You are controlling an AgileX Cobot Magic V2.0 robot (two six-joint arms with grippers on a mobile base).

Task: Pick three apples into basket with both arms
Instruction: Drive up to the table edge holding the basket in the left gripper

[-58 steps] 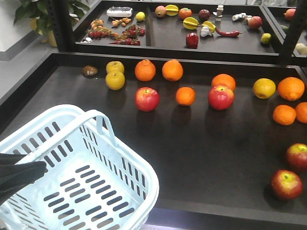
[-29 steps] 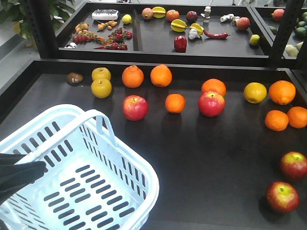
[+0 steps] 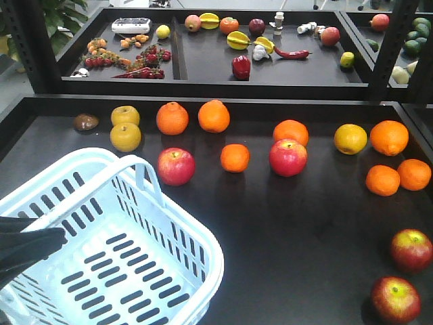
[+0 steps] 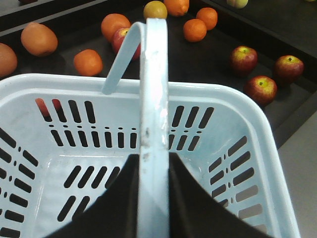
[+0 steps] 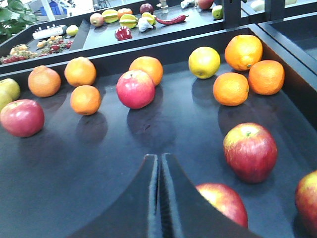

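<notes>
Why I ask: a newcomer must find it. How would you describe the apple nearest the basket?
Find the pale blue basket at front left. Just past its far rim lies a pinkish-red apple, left of a small orange; its neighbours are yellow or orange.

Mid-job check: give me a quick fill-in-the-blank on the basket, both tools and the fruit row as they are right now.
1. The number of apples inside the basket is ___.
2. The left tool is clamped on the basket's ___.
3. The right tool is ___, with nothing in it.
4. Between the left pinkish apple and the right pinkish apple sits one ___.

Missing words: zero; handle; shut; orange.
</notes>
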